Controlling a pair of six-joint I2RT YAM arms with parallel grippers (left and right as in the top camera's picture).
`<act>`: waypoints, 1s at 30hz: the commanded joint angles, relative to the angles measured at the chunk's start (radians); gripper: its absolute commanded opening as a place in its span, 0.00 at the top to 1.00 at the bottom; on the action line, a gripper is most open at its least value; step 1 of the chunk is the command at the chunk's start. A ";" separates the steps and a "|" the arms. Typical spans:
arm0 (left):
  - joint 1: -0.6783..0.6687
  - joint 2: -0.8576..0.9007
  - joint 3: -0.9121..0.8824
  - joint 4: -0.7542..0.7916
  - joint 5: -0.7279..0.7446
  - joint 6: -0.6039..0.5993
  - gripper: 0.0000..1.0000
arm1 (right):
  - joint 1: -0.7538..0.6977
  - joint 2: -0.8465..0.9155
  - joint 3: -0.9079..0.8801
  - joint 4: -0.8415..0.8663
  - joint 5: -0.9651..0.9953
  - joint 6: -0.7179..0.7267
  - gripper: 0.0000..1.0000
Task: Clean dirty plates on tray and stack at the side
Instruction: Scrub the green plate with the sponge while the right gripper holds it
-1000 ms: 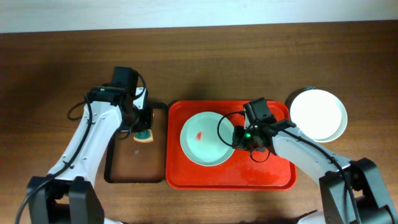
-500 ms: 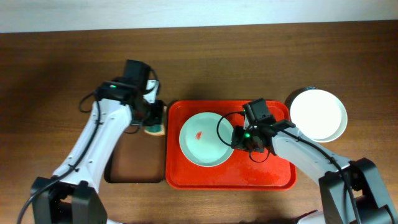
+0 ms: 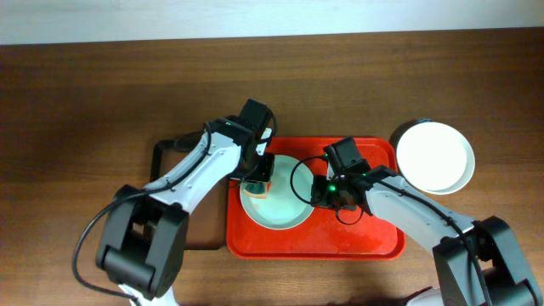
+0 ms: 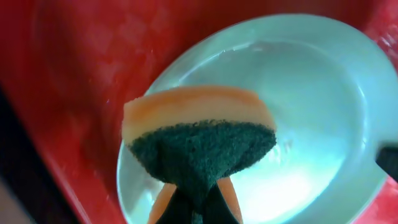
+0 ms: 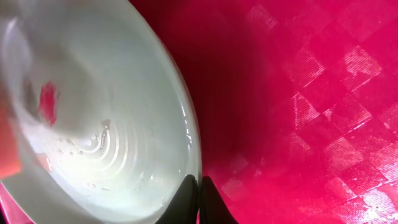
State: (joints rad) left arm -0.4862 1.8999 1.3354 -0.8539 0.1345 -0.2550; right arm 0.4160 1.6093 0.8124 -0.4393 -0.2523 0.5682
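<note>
Scrubbing step, I reckon. Left fingers (image 3: 257, 168) squeezed tight on the sponge (image 4: 199, 140) over the mint plate (image 3: 285, 204) in the red tray (image 3: 374, 240). Right fingers (image 5: 189, 196) pinch its rim closed. Next move: sponge down onto that red smear (image 5: 48, 102).

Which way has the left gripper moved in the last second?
Yes: the left gripper went rightward, off the brown tray onto the red tray, holding the sponge over the plate.

White, smooth-shelled links with black joint housings make up the left arm (image 3: 183, 174) and right arm (image 3: 416, 208). Thin black cables (image 3: 295, 177) loop off each arm, a green light (image 3: 331, 180) glows on the right, whose jaws taper dark and narrow
</note>
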 commanded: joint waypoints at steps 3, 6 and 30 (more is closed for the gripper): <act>-0.020 0.142 0.019 0.031 0.035 -0.006 1.00 | 0.011 0.008 -0.005 0.002 0.010 -0.002 0.96; -0.051 0.183 0.019 0.024 0.118 0.025 1.00 | 0.011 0.008 -0.005 0.002 0.010 -0.002 0.96; -0.004 0.185 -0.042 0.084 0.229 0.026 1.00 | 0.011 0.008 -0.005 0.002 0.010 -0.002 0.96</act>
State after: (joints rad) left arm -0.4820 2.0014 1.3186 -0.7696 0.2207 -0.2195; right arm 0.4160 1.6093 0.8120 -0.4404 -0.2409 0.5686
